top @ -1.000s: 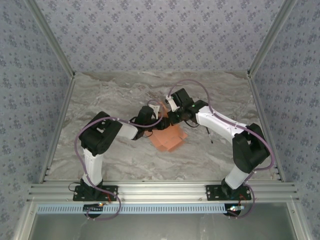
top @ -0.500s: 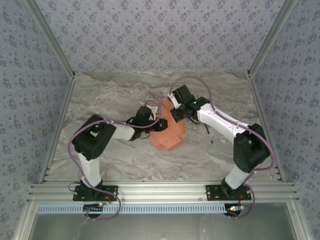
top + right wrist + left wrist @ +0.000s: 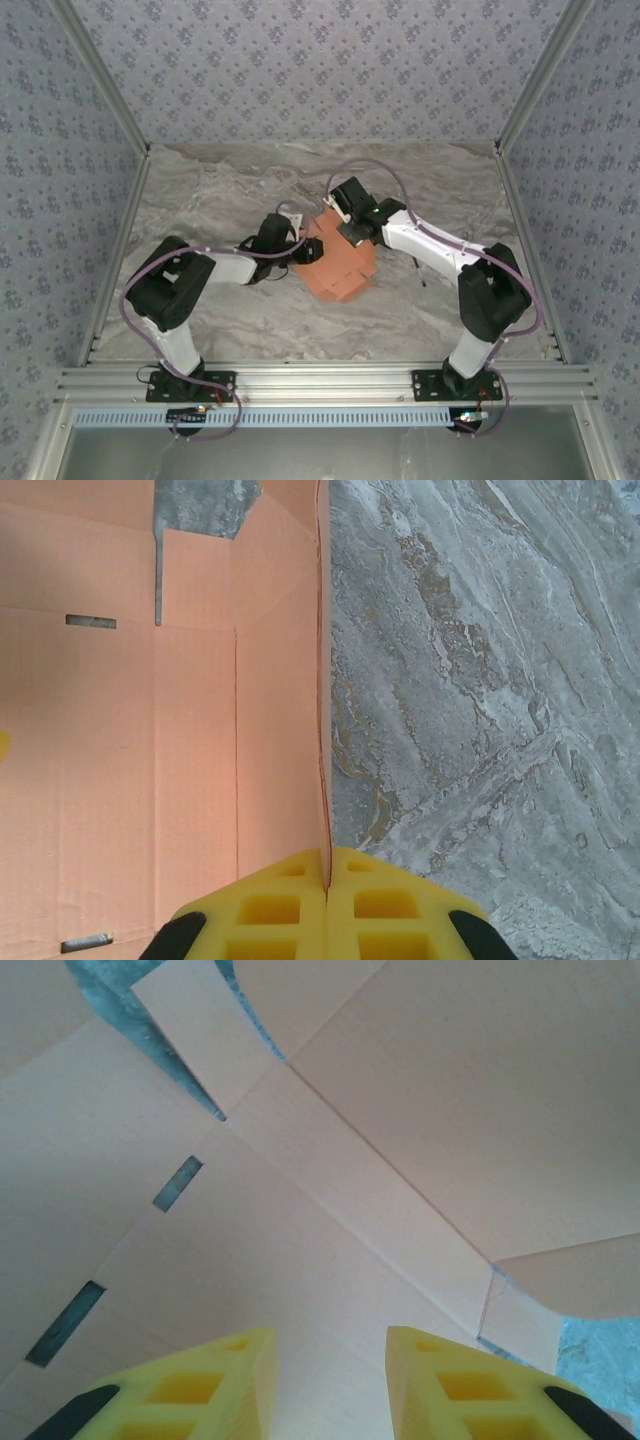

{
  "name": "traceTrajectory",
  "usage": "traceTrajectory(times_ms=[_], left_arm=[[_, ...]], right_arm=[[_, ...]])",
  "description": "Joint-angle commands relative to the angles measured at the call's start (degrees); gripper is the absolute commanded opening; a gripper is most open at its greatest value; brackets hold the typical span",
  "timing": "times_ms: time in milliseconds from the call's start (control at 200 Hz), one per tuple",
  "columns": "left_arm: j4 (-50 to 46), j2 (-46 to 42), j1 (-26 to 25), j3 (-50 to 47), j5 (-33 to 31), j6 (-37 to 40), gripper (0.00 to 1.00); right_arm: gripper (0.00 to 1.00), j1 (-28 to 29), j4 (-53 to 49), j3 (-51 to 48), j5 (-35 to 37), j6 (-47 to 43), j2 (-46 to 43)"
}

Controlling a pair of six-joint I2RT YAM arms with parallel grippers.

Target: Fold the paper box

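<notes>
One paper box (image 3: 340, 272), two arms (image 3: 225, 268) (image 3: 428, 241).

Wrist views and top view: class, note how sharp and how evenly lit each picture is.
Top external: soft, even light, only faint shadows on the table, the paper box small but clear. Left wrist: the box sits very close, pale and slightly soft. Right wrist: crisp, the marble veins and the card's grain sharp, no glare.
</notes>
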Motion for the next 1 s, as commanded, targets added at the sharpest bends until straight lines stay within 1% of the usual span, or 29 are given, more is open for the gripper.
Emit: traceTrajectory(times_ms=[0, 150, 280, 395, 445, 525, 630, 645, 820, 994], left_arm=[[-2.2, -3.0, 0.7, -1.4, -1.8, 1.1, 0.34], [-3.8, -6.7, 1.2, -4.3, -1.3, 1.8, 0.34], [-7.4, -12.7, 1.3, -6.6, -2.7, 3.4, 0.34], [-12.4, -18.4, 2.0, -7.2, -5.3, 6.9, 0.35], [-14.0, -20.2, 2.6, -7.0, -5.7, 8.9, 0.36], [-15.6, -22.1, 4.2, -6.5, -5.1, 11.4, 0.38], [-16.4, -23.4, 6.0, -5.3, -4.1, 13.2, 0.4], [-16.5, -23.5, 6.1, -5.1, -4.1, 13.5, 0.4], [-19.4, -24.9, 6.4, -1.4, -3.8, 18.4, 0.44], [-22.9, -24.8, 6.4, 2.3, -5.0, 23.4, 0.47]], right_arm=[[0.0, 1.4, -0.6, 1.4, 2.5, -2.5, 1.1], [0.0, 1.4, -0.6, 1.6, 3.0, -5.2, 1.0], [0.0, 0.7, -0.5, 1.1, 0.4, -11.1, 0.4], [0.0, -1.3, -1.6, 1.3, -6.8, -14.9, 0.0], [0.0, -2.4, -2.1, 1.3, -11.4, -16.3, -0.5], [0.0, -4.2, -2.8, 1.1, -19.2, -18.8, -1.6], [0.0, -6.6, -3.7, 1.7, -27.2, -20.6, -2.5], [0.0, -6.9, -5.1, 1.9, -28.2, -20.7, -2.5], [0.0, -8.9, -11.9, 5.2, -35.0, -23.3, -3.1], [0.0, -11.4, -16.3, 7.1, -40.1, -23.6, -6.2]])
